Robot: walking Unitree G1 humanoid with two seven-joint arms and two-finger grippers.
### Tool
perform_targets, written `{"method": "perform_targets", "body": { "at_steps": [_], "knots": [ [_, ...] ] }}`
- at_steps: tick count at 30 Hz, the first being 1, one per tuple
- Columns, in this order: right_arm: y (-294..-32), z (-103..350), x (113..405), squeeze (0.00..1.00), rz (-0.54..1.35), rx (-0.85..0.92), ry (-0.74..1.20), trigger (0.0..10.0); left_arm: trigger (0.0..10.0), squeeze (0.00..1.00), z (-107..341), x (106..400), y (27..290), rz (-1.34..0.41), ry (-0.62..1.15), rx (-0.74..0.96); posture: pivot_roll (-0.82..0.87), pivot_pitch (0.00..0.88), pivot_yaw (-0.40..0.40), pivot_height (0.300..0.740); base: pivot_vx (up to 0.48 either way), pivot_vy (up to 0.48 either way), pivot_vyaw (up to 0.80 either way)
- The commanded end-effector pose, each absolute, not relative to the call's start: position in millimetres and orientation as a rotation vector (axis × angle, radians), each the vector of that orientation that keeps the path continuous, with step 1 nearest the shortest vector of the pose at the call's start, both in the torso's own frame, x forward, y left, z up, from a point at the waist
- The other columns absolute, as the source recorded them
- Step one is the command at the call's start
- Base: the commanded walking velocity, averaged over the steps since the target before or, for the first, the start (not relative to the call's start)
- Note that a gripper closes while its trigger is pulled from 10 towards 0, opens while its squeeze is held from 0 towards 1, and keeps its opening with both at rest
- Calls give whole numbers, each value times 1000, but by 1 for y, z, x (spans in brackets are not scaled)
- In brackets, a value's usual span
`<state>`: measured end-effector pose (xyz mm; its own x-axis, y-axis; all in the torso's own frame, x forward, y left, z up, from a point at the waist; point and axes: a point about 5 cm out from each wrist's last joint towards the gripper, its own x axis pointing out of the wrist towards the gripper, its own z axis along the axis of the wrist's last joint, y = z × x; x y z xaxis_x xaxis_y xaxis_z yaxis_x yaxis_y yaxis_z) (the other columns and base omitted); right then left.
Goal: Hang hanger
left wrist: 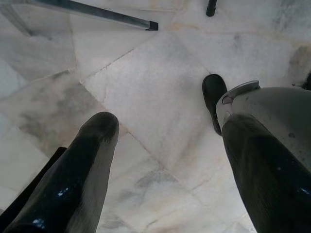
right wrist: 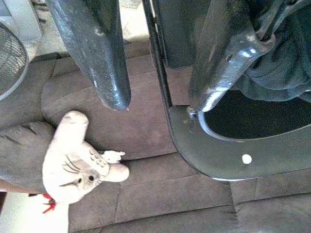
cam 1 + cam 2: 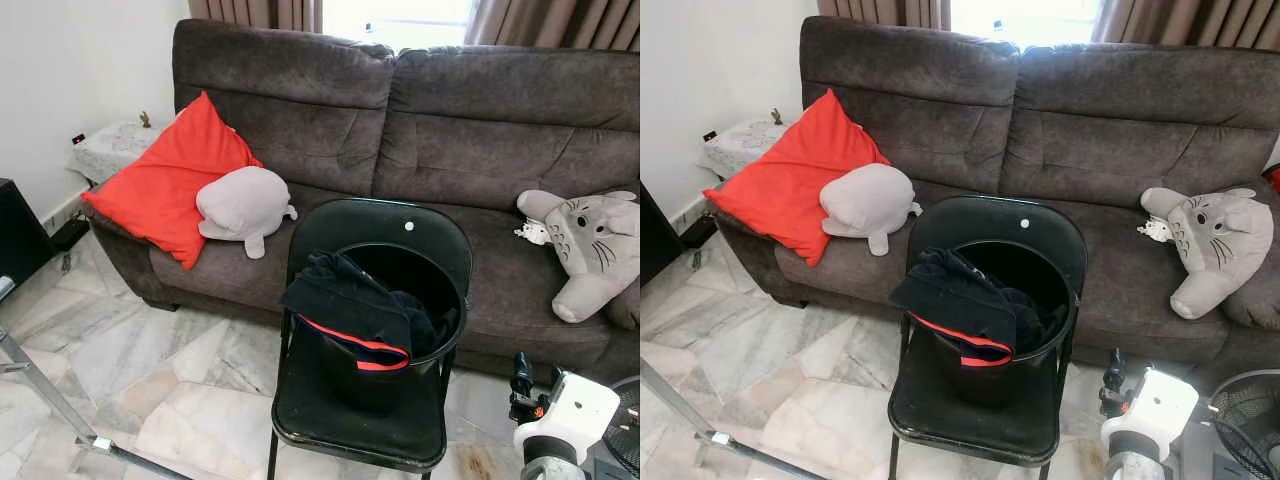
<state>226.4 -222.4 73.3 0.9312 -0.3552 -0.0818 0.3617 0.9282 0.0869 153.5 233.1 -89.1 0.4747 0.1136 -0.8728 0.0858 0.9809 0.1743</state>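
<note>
A black bucket (image 3: 420, 300) stands on the seat of a black folding chair (image 3: 400, 225) in front of the sofa. Dark clothes with a red trim (image 3: 350, 310) spill over the bucket's near rim. My right arm (image 3: 565, 405) is low at the chair's right side. In the right wrist view, my right gripper (image 2: 159, 101) is open with nothing between its fingers and points at the chair back and the bucket's clothes (image 2: 282, 63). My left gripper (image 1: 165, 126) hangs open over the marble floor, holding nothing.
A dark brown sofa (image 3: 480, 130) carries a red cushion (image 3: 170, 180), a grey plush (image 3: 245, 205) and a cat-like plush (image 3: 590, 250). A metal bar with a foot (image 3: 60, 410) crosses the floor at the left. A fan (image 3: 1250, 410) stands at the right.
</note>
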Motion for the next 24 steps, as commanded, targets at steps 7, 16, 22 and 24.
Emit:
{"method": "perform_targets", "body": {
  "at_steps": [7,16,22,24],
  "knots": [
    [-222,80,238,0,-367,113,26,10000,10000,0,-91,149,234,35,1089,181,11,0,19,740,0,191,0],
    [-223,81,240,0,-372,125,17,10000,10000,0,-91,149,234,35,1089,180,10,0,22,740,0,464,0],
    [-222,82,243,0,-367,118,12,10000,10000,0,-90,150,235,29,1082,188,13,0,21,740,0,177,0],
    [-223,82,243,0,-367,118,6,10000,10000,0,-90,150,234,24,1079,190,11,0,22,740,0,0,0]
  ]
}}
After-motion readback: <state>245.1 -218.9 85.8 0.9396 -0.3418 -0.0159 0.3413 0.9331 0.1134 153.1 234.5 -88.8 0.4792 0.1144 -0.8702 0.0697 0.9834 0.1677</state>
